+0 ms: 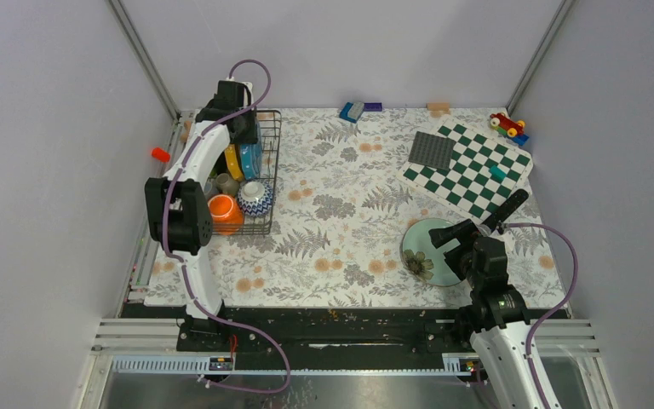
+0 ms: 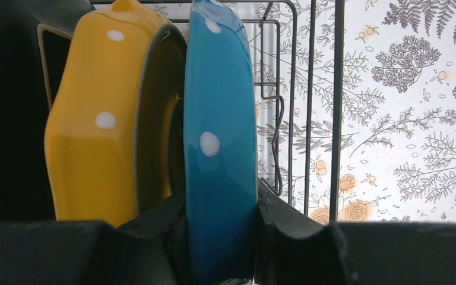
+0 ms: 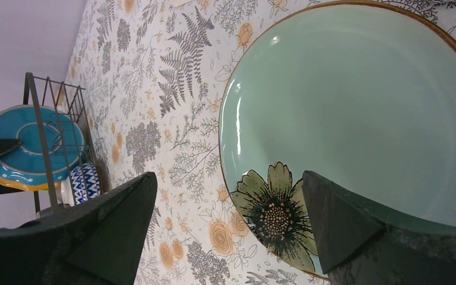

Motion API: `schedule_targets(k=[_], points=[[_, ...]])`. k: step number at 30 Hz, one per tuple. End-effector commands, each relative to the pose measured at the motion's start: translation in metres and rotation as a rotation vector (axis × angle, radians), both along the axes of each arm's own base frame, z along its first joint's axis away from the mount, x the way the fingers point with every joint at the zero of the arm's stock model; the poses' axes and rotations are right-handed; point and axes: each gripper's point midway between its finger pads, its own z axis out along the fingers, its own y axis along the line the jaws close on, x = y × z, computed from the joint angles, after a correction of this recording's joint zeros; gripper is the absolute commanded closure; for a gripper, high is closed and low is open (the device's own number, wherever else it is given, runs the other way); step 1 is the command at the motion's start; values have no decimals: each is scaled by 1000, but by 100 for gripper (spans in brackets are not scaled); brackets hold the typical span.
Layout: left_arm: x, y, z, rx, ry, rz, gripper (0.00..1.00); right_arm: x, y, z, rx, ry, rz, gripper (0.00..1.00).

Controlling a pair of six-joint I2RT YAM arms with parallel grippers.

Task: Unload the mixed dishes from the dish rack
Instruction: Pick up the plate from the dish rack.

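Two claws I logged. Left claw (image 2: 219,237) was clamped on the blue plate (image 2: 219,119), upright in the dish rack (image 2: 312,89) just beside the yellow plate (image 2: 95,130). Right claw (image 3: 227,178) hung wide open, empty, over the pale plate (image 3: 356,101) on the surface (image 1: 341,221). Risk I judged: a tilted lift could snag wires or drag the yellow plate.

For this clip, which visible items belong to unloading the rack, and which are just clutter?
Job: dish rack, blue dotted plate (in the left pincer), yellow dotted plate, orange mug, patterned bowl, grey cup, pale green flower plate on the table.
Clutter: chequered board, studded dark square, toy car, blue block, orange peg.
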Motion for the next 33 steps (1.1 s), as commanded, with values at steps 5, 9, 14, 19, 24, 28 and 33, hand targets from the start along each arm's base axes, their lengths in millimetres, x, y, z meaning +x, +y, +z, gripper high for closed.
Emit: schedule_targets(k=[5,9,14,19,24,28,33], points=[[12,-7,157,-42,-407,-41,100,8,-2,24,-9,-71,-4,0],[11,-6,170,-41,-437,-35,100,9,-1,24,-9,-73,-2,0],[6,-5,182,-25,-463,-55,100,9,-2,24,-13,-70,-4,0],[1,-7,188,-22,-469,-73,100,10,-2,23,-12,-67,-3,0],[-8,-14,202,-55,-489,-104,100,10,0,22,-6,-58,3,0],[-19,-25,217,-110,-514,-148,100,10,0,22,-8,-61,4,0],[-34,-38,237,-180,-544,-203,100,9,-1,22,-13,-64,-1,0]])
